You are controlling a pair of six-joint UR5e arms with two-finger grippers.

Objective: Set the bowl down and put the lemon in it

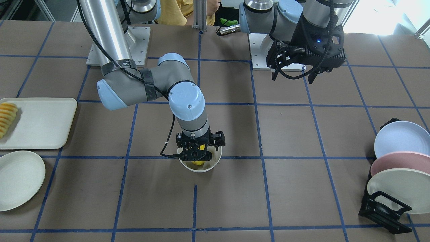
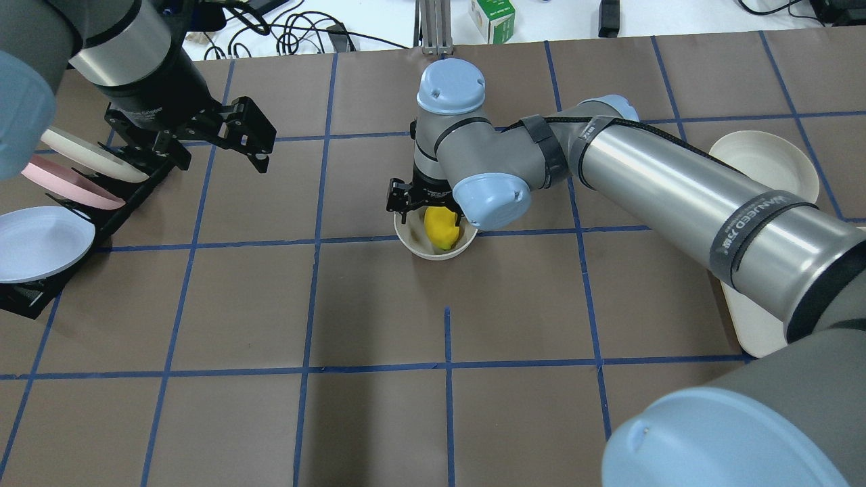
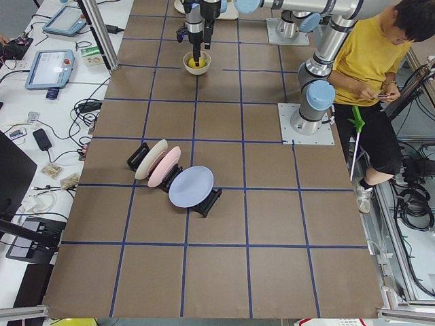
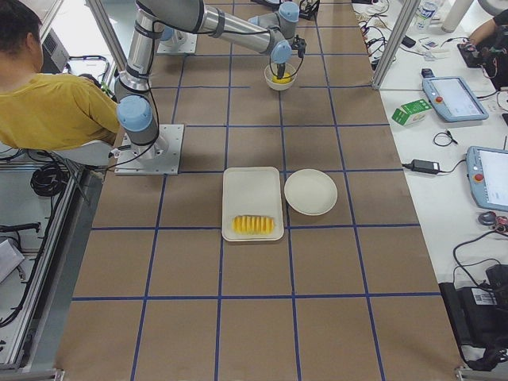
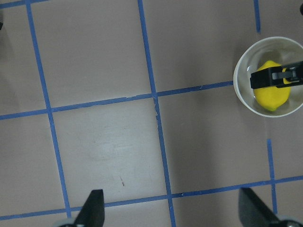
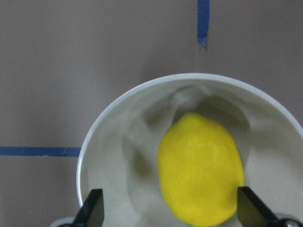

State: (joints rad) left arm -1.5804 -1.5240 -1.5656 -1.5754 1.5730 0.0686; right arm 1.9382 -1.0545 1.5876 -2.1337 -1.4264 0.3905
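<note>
The off-white bowl (image 1: 201,169) stands upright on the table near its middle, also in the overhead view (image 2: 421,249). The yellow lemon (image 2: 441,228) lies inside it, filling much of the bowl (image 6: 123,142) in the right wrist view, where the lemon (image 6: 199,165) rests between the spread fingertips. My right gripper (image 1: 198,155) points straight down into the bowl, open, with its fingers on either side of the lemon. My left gripper (image 1: 291,72) is open and empty, held in the air well away from the dish rack. Its wrist view shows the bowl (image 5: 241,90) and lemon (image 5: 272,97) at its right edge.
A cream tray (image 1: 40,122) with a ridged yellow-orange bread roll and a flat cream plate (image 1: 18,178) lie on the robot's right side. A black dish rack (image 1: 386,208) with three plates stands on its left side. A person (image 3: 374,61) sits behind the robot.
</note>
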